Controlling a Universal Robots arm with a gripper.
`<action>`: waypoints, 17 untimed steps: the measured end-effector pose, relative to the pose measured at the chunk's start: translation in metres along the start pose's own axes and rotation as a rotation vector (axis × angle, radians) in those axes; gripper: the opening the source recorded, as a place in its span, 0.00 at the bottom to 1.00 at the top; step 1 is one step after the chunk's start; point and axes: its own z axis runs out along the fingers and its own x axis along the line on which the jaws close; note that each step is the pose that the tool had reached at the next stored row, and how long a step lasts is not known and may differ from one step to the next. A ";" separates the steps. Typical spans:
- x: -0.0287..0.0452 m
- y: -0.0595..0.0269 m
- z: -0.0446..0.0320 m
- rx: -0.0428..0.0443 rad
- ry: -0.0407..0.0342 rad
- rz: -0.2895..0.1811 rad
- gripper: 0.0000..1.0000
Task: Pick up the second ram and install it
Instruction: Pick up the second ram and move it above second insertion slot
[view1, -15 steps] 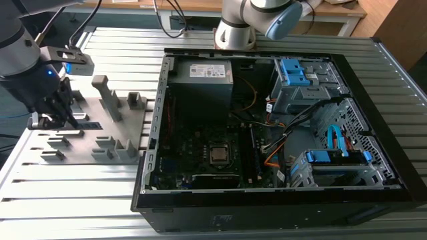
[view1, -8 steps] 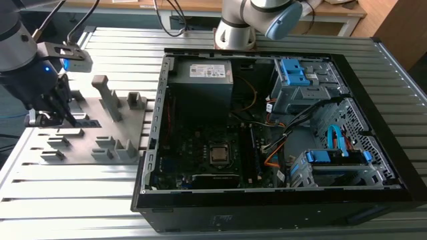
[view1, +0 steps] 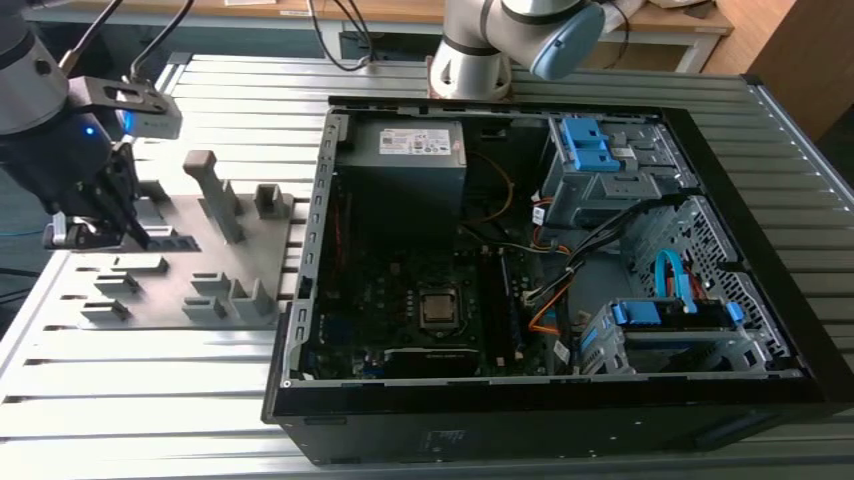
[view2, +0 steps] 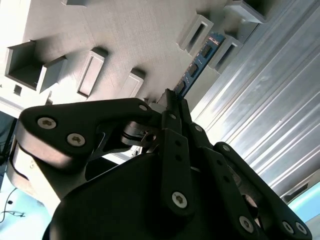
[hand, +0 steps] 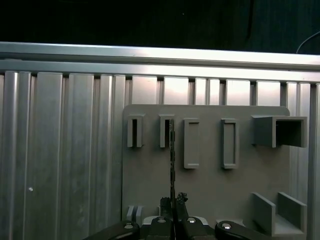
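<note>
Arm stands at the exterior view's left, its dark wrist upright with a blue light on the side. Gripper hangs below the wrist, pointing down and leaning slightly toward the exterior view's right. In both wrist views the two dark fingers are pinched together on the near end of the second ram, with no gap visible between the tips.

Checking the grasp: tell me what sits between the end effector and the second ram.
Nothing: in the first wrist view the end effector is shut directly on the second ram, seen edge-on in front of the grey holder block.
</note>
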 end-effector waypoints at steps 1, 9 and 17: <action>0.0000 0.0000 -0.0009 0.0000 0.0000 0.000 0.14; -0.0003 0.0000 -0.0092 0.0000 0.0000 0.000 0.14; -0.0006 -0.0001 -0.0181 0.0000 0.0000 0.000 0.14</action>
